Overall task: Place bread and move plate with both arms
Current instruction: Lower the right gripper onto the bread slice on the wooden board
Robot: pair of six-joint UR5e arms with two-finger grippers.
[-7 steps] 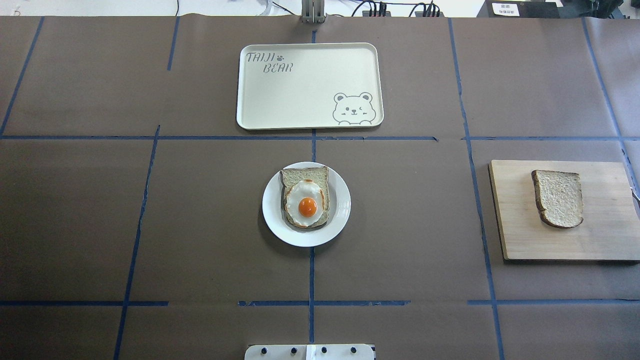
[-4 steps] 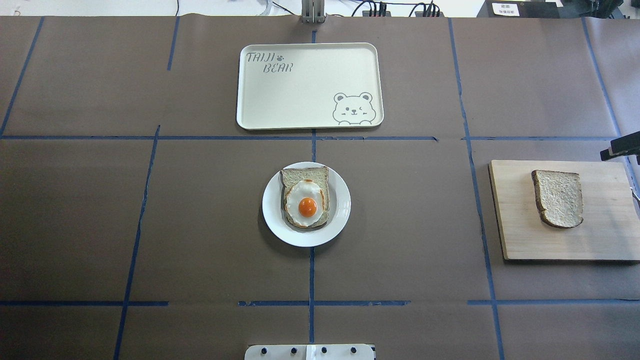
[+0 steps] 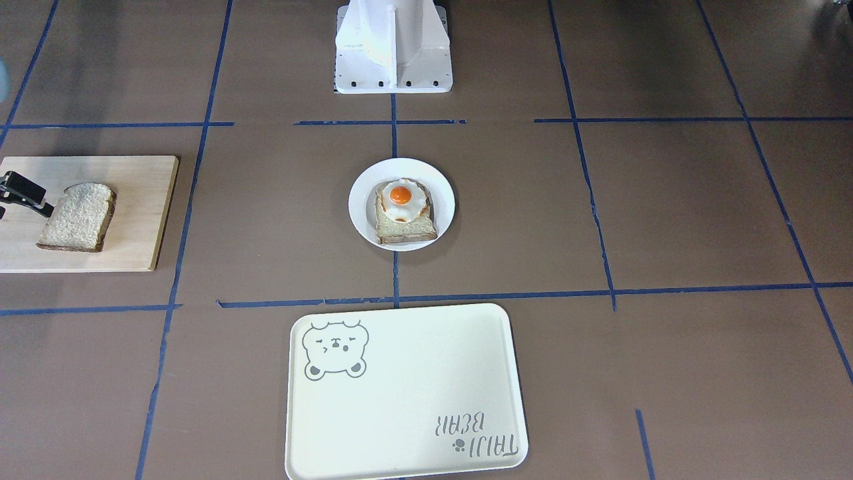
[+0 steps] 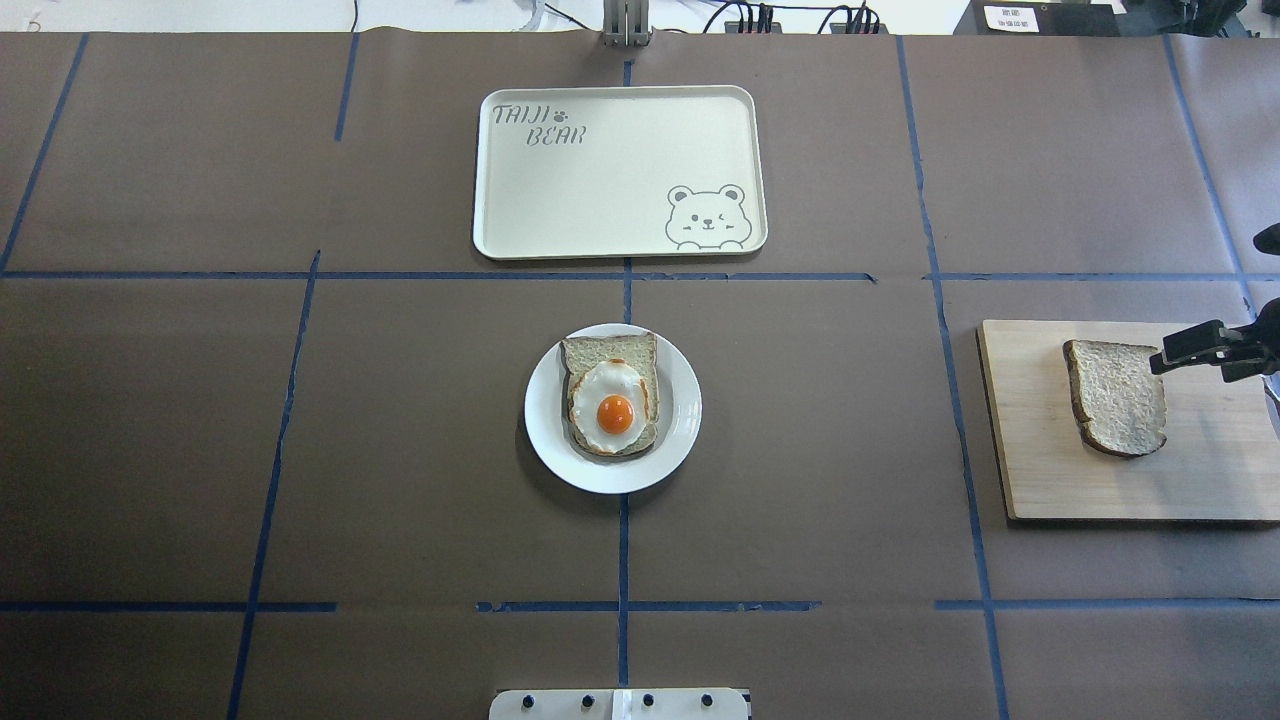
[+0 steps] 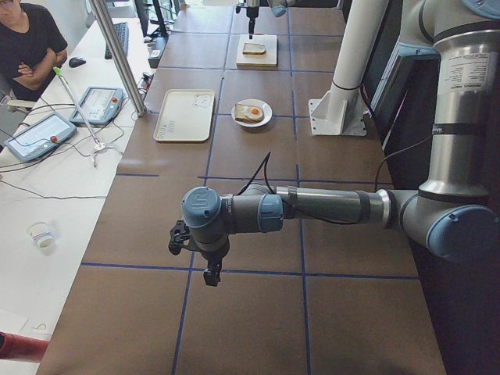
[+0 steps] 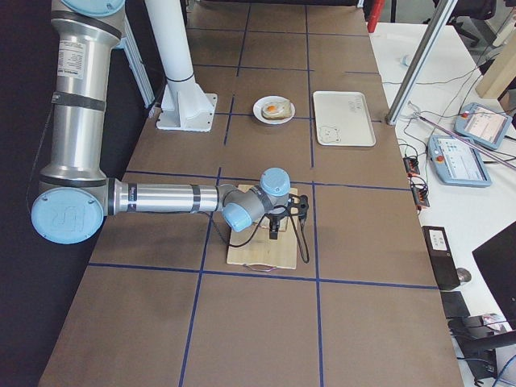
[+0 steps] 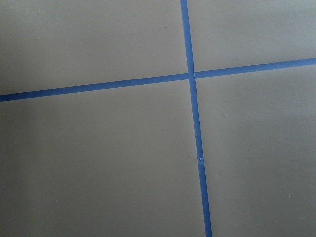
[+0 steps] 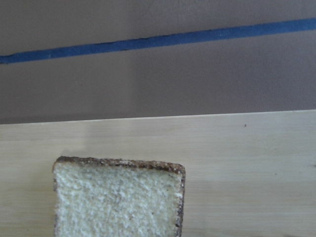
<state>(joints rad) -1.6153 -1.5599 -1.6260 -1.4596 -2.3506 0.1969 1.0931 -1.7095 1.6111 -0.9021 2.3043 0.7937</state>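
The brown counter (image 4: 300,450) with its blue tape grid looks just as it did a second ago, and so does nearly everything on it. The right arm (image 6: 161,197) is what has moved. A second ago the overhead view showed none of it. Shortly after, a black tip showed at the right edge, beyond the far side of the wooden board (image 4: 1030,450). It has since swung nearer and leftward.

The left arm (image 5: 312,207) stretches high over bare counter, well apart from all the objects, and its wrist camera shows only tape lines.

The cream bear tray (image 4: 600,200) lies far of centre, unchanged. The plate (image 4: 545,430) sits mid-counter, unmoved, carrying the toast with fried egg (image 4: 612,400). The bread (image 4: 1118,398) lies flat on the board at the counter's right, exactly where it was.

The right claw (image 4: 1190,356) now hangs over the board at the bread's far right corner. Its wrist view catches only one end of the slice, so it is not yet centred. Its jaws stand wide open, and it does not yet touch the crust. The left claw (image 5: 211,278) shows only in the side view, so I cannot tell its spread.

I judge this to be the approach to picking up the bread, with nothing yet gripped and the placing and the plate move still ahead.
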